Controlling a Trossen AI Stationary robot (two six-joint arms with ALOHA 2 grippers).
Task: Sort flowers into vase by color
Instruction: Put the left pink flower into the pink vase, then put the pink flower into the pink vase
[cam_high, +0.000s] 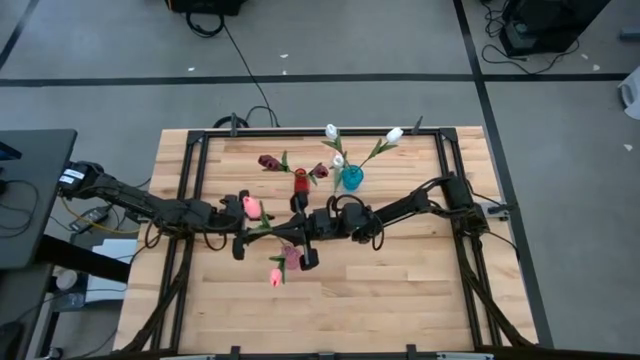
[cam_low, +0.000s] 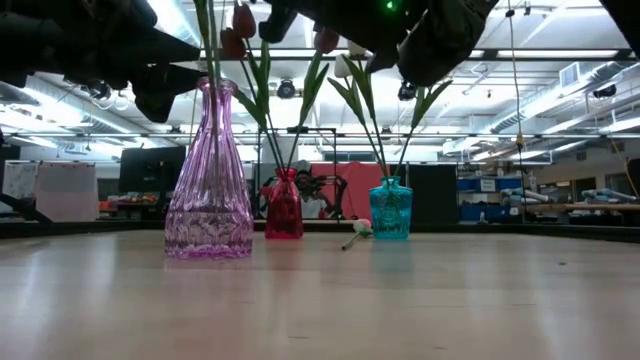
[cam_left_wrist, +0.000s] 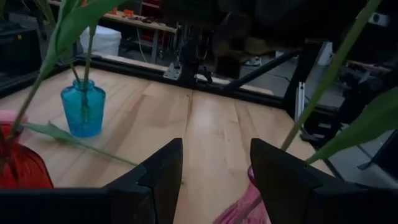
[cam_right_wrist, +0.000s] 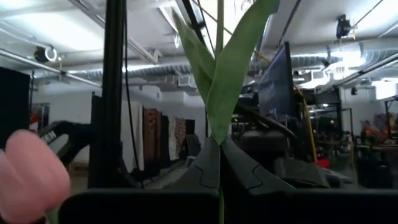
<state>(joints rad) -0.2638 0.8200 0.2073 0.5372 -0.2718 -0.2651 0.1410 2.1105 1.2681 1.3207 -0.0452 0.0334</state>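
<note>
Right gripper: fingers clamped on stem of pink tulip, held above pink vase. Left gripper: fingers apart, just beside same vase, empty. Advice: keep stem upright, centre over vase mouth, lower slowly, release only once seated.

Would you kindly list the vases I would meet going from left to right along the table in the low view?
Pink vase → red vase → blue vase.
</note>
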